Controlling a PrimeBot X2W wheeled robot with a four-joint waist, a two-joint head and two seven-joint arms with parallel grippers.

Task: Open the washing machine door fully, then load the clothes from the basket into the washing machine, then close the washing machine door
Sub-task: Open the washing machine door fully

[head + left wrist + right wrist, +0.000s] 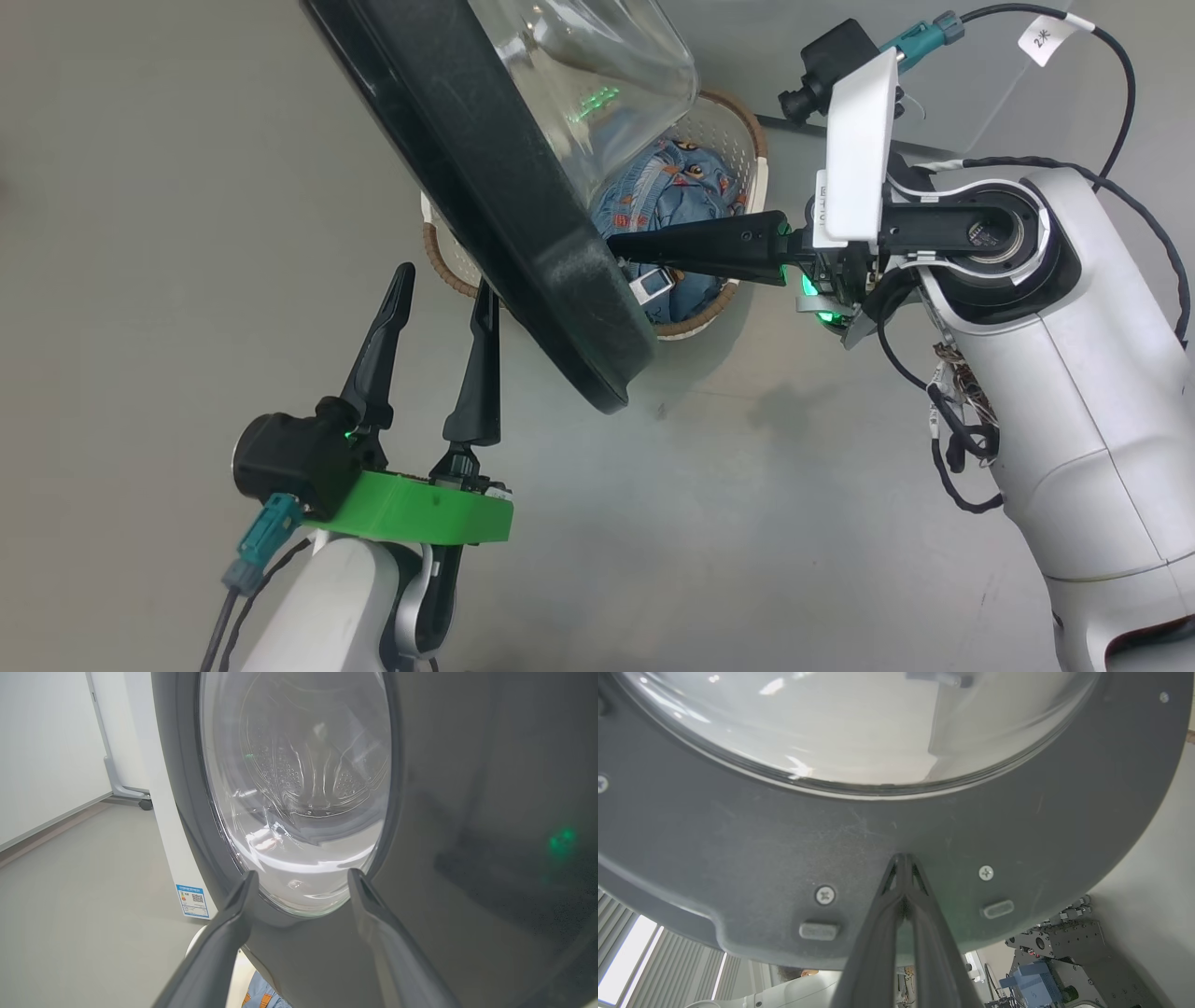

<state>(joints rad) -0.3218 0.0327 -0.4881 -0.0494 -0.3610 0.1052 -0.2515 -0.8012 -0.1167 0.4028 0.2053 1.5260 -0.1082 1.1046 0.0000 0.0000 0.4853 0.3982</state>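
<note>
My right pincer point(621, 247), fingers pinched together, rests against the inner rim of the round glossy-black, glass-bowled washing machine door point(523, 243), ajar between it and my wide-gaping left pincer point(446, 285). Stiff and heavy, I judge: push the rim, not the glass.

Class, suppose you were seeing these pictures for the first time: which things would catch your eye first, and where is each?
The black-rimmed washing machine door with its bulging glass slants across the top middle of the head view. The right gripper, fingers shut, has its tips at the door's inner face, while the open left gripper sits at the lower left. Behind the door, blue printed clothes fill a white basket.
</note>
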